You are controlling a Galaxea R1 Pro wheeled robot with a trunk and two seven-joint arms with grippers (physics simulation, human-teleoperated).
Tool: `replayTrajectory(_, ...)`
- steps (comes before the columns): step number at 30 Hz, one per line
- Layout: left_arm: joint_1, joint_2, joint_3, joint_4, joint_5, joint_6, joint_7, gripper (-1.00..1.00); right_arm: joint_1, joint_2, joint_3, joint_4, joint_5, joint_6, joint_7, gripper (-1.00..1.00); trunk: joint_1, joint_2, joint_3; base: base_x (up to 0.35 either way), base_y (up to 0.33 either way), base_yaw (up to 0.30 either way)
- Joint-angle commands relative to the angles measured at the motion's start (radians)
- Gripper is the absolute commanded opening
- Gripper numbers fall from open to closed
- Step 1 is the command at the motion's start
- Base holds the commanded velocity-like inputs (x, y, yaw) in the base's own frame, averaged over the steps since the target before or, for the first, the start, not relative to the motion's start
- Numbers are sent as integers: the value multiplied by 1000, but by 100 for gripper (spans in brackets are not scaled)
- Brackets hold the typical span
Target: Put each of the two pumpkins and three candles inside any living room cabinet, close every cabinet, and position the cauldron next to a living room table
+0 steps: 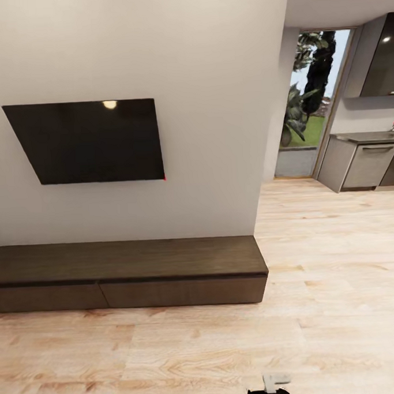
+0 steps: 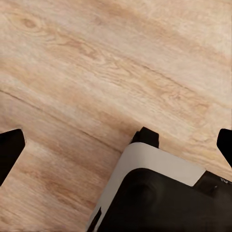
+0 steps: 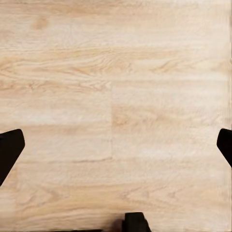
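Here's the living-room wall dead ahead in the head view, and along its foot runs the cabinet, that long, low, dark-brown unit sitting on the pale wooden floor. Its flat drawer fronts sit flush, all shut, one seam showing left of the middle. Nothing rests on its top. Above it, a black television hangs on the white wall, a ceiling light glinting off its upper edge (and a tiny red dot at its lower right corner).

Off to the far right the room opens up: a tall glazed doorway with green plants and grass beyond, then grey kitchen cupboards under a dark countertop. At the near edge of the head view, a small black-and-white piece of the robot pokes in.

Over to the left wrist view: the left gripper hangs over bare floorboards, its dark fingertips spread wide at either edge of the picture, nothing between them. The robot's white-and-black base shows just below it.

Right wrist view, same story: the right gripper is spread wide above the planks, fingers far apart, holding nothing.
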Motion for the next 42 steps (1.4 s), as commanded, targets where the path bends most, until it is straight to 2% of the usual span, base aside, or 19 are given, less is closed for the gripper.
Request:
replayTrajectory(1, 11, -1, -9, -1, 6, 5, 3, 100, 4, 0, 9, 10, -8, -2, -4, 100, -4, 6, 2, 0, 0, 0)
replayTrajectory(8, 76, -7, -10, -1, -34, 5, -2, 100, 39, 0, 9, 56, -7, 0, -5, 100, -31, 55, 24, 0, 0, 0)
replayTrajectory(14, 110, -1, -10, -1, -41, 5, -60, 100, 44, 0, 9, 81, -4, 5, -4, 100, -54, 97, 43, 0, 0, 0)
replayTrajectory(20, 124, -5, -11, -1, -40, 7, -82, 100, 45, 0, 9, 86, -6, 1, -3, 100, -77, 139, 62, 0, 0, 0)
replayTrajectory(24, 136, -13, -11, -1, -39, 9, -85, 100, 45, 0, 9, 88, -6, 1, -3, 100, -77, 139, 62, 0, 0, 0)
replayTrajectory(42, 161, -14, -9, -1, -35, 5, -70, 100, 45, 0, 9, 88, -5, 1, -3, 100, -77, 139, 62, 0, 0, 0)
